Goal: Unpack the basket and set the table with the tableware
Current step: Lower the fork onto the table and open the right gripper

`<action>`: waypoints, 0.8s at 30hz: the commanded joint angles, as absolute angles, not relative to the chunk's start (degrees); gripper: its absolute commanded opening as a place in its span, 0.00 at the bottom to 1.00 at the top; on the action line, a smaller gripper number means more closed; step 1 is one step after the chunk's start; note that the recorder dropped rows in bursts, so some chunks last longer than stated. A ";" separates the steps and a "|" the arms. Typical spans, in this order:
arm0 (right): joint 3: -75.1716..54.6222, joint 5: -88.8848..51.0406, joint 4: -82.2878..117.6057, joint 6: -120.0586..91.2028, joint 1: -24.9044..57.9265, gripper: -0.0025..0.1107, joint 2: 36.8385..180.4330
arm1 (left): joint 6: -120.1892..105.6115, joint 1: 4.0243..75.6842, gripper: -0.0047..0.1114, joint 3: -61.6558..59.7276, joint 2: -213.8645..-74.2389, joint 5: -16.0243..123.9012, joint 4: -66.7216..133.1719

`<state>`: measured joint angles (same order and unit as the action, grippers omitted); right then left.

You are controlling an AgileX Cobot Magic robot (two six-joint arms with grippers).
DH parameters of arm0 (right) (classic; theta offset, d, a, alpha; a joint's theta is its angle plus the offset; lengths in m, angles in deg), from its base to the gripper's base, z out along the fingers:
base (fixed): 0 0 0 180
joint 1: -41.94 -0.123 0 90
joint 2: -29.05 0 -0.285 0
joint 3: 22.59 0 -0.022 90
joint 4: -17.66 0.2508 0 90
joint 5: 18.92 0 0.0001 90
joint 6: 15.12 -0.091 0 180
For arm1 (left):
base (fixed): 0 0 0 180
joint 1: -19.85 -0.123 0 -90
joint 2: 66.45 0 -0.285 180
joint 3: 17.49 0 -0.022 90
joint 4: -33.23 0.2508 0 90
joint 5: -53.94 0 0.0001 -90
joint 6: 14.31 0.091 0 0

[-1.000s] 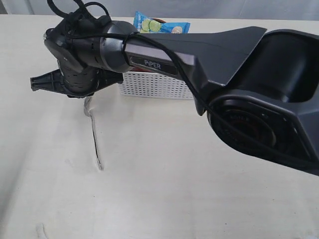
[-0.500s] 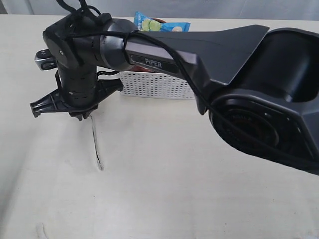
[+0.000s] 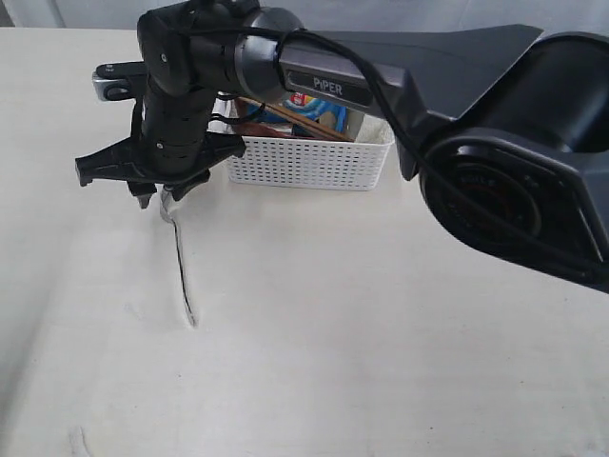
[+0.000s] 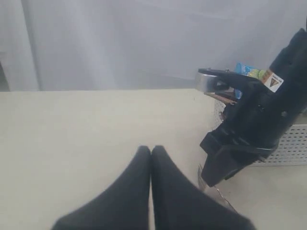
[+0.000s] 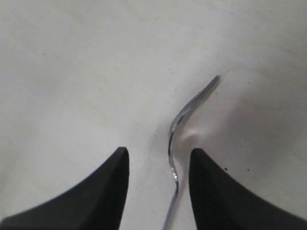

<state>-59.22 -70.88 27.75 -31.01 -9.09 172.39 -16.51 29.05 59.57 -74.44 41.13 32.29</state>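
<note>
Table: we see the pale table (image 3: 381, 362) bare over most of its top. That leaves free room for laying places in front of the basket.
Right arm: the right arm (image 3: 428, 57) reaches across the middle to the left side, wrist turned straight down. We take this as the pose for grasping the fork on the table.
Basket: the white basket (image 3: 314, 162) stands at the far side, partly behind the arm. It holds a blue chip bag (image 3: 324, 116) and more pieces that we cannot make out, so we judge the unpacking far from done.
Left gripper: the left gripper (image 4: 150, 151) hangs over bare table with its fingers pressed together and nothing between them. We think it is parked clear of the other arm.
Right gripper: the right gripper (image 3: 164, 195) has its jaws partly open and grips nothing. It hovers low over the table, just left of the basket.
Fork: the steel fork (image 3: 181, 271) lies flat on the table, its handle running toward the near edge. We judge this piece not yet in its final place.
Fork against gripper: in the right wrist view the fork (image 5: 171, 148) runs through the gap between the two fingers. It appears to touch neither, with its head end directly under the gripper.
</note>
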 commanded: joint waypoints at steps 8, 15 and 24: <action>-59.30 -70.25 29.34 -27.24 -8.99 0.17 174.71 | -16.49 29.11 0.04 59.73 -74.24 41.74 32.11; -59.30 -69.73 29.38 -26.41 -8.99 0.13 174.85 | -16.49 29.11 0.04 59.73 -74.24 41.74 32.11; -59.30 -69.96 29.14 -24.93 -8.99 0.02 174.85 | -16.49 29.11 0.04 59.73 -74.24 41.74 32.11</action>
<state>-59.22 -70.00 29.45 -25.56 -9.09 175.02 -16.51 29.05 59.57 -74.44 41.13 32.29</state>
